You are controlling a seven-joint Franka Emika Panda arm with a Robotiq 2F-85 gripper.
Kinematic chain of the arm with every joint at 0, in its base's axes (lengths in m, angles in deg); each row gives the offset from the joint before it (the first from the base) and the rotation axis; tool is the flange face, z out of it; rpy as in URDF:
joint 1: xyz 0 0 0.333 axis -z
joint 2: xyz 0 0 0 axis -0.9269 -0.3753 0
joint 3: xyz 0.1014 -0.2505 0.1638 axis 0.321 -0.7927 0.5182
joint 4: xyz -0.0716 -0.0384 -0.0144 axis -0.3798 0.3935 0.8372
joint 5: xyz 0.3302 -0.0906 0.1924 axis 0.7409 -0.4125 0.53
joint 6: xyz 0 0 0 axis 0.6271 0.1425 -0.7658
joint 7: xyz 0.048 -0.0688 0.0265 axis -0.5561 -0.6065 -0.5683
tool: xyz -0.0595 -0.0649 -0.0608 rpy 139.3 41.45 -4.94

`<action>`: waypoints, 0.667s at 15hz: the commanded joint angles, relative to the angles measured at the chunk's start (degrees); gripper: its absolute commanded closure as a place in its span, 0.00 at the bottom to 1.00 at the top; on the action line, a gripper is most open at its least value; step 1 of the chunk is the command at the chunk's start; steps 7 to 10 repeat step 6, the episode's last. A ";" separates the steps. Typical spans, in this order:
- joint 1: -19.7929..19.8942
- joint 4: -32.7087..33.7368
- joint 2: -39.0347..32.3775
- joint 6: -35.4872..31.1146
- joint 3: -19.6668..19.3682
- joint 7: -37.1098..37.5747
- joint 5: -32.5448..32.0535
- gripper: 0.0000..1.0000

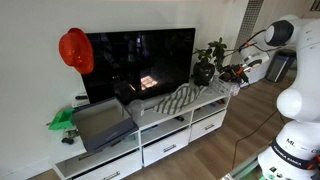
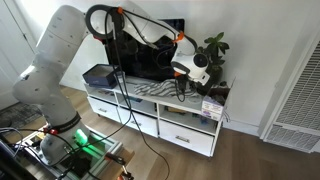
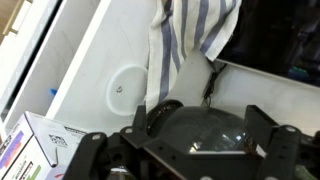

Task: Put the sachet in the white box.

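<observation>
— Sachet first: where did we see it?
— We could not pick it out with any certainty. At the lower left of the wrist view we saw the white box (image 3: 42,140), its face printed with purple lettering. Whether the sachet lay in it we could not tell.
— And the gripper (image 3: 188,150)?
— It filled the bottom of that frame. We saw its two finger parts standing wide apart, one toward each lower corner. So we took it as spread, pinching nothing that we could see.
— What lay around it?
— Above it, at the top middle, the striped cloth (image 3: 185,35) hung onto the white cabinet top (image 3: 90,60). In an exterior view we saw the grey bin (image 1: 100,122) at the lower left, well apart from the arm (image 1: 295,95) at the right edge. The television (image 1: 140,60) stood in the middle, with a red hat (image 1: 75,50) at its upper left corner and a plant (image 1: 208,62) just beside its right side.
</observation>
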 commanded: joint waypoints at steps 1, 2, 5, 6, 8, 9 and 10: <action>-2.60 -13.26 8.92 3.31 -2.13 -6.92 -5.03 0.00; -1.80 -5.15 3.26 2.25 -1.99 -3.62 -2.28 0.00; -3.16 -10.35 6.35 2.99 -2.59 -6.22 -3.00 0.00; -3.30 -10.83 6.65 3.00 -2.64 -6.36 -3.06 0.00; -3.30 -10.83 6.65 3.00 -2.64 -6.36 -3.06 0.00; -3.30 -10.83 6.65 3.00 -2.64 -6.36 -3.06 0.00; -3.30 -10.83 6.65 3.00 -2.64 -6.36 -3.06 0.00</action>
